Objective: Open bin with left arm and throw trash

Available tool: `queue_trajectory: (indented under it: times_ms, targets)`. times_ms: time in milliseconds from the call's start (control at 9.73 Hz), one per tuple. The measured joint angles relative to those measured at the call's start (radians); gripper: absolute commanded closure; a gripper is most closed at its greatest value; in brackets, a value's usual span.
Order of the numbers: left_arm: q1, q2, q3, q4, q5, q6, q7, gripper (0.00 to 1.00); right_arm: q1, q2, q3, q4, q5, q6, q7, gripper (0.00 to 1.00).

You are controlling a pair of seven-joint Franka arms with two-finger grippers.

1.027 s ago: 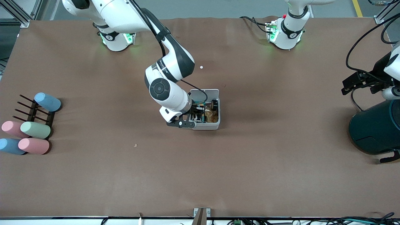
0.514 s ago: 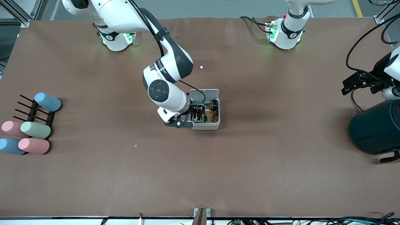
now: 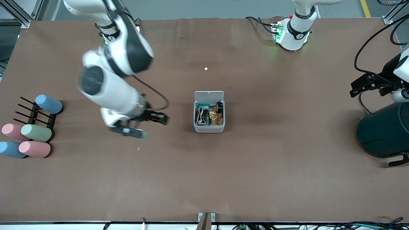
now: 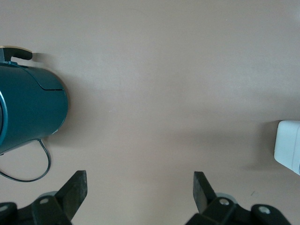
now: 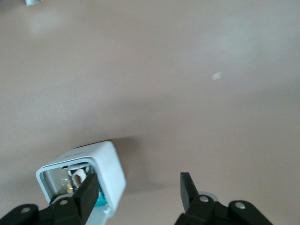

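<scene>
The small white-grey bin (image 3: 209, 129) stands mid-table with its top open. Inside lie the black tape ring (image 3: 219, 106), the white rubber band (image 3: 200, 116) and crumpled tan and teal scraps; I cannot make out the black foil packet. My right gripper (image 3: 153, 126) is open and empty, above the table toward the right arm's end from the bin. The right wrist view shows it (image 5: 139, 185) beside the bin (image 5: 108, 164). My left gripper (image 3: 354, 89) waits open and empty by the teal cylinder, as the left wrist view (image 4: 140, 183) shows.
A big dark teal cylinder (image 3: 383, 131) stands at the left arm's end, also in the left wrist view (image 4: 28, 108). Pastel cylinders (image 3: 35, 132) and a black rack (image 3: 35, 115) sit at the right arm's end. A white speck (image 3: 205, 68) and a crumb (image 3: 138, 148) lie on the table.
My right gripper has pulled out of the bin and swung fast toward the right arm's end, empty. The white rubber band now shows in the bin. The left arm has not moved.
</scene>
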Motion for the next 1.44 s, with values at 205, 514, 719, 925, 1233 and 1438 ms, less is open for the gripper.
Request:
queue_trajectory:
  times_ms: [205,514,719,925,1233,1438]
  targets:
    - [0.002,0.001,0.001,0.000,0.000,0.000,0.000,0.00,-0.008,-0.086,-0.070,0.000,-0.045,-0.081,-0.097,0.02]
    - [0.002,0.001,0.001,0.001,0.000,0.000,0.000,0.00,-0.022,-0.141,-0.217,0.034,-0.050,-0.194,-0.262,0.01]
    - [0.002,0.001,0.001,0.001,0.000,0.000,0.000,0.00,-0.024,-0.152,-0.260,0.080,-0.082,-0.284,-0.270,0.01]
    - [0.002,0.001,0.001,0.001,0.000,0.000,0.000,0.00,-0.024,-0.152,-0.265,0.086,-0.150,-0.344,-0.314,0.01]
    - [0.004,0.001,0.001,0.001,0.000,0.000,0.000,0.00,-0.025,-0.171,-0.302,0.097,-0.163,-0.379,-0.345,0.01]
    - [0.005,0.001,0.001,0.001,0.000,0.000,0.000,0.00,-0.061,-0.207,-0.298,0.097,-0.164,-0.399,-0.347,0.01]
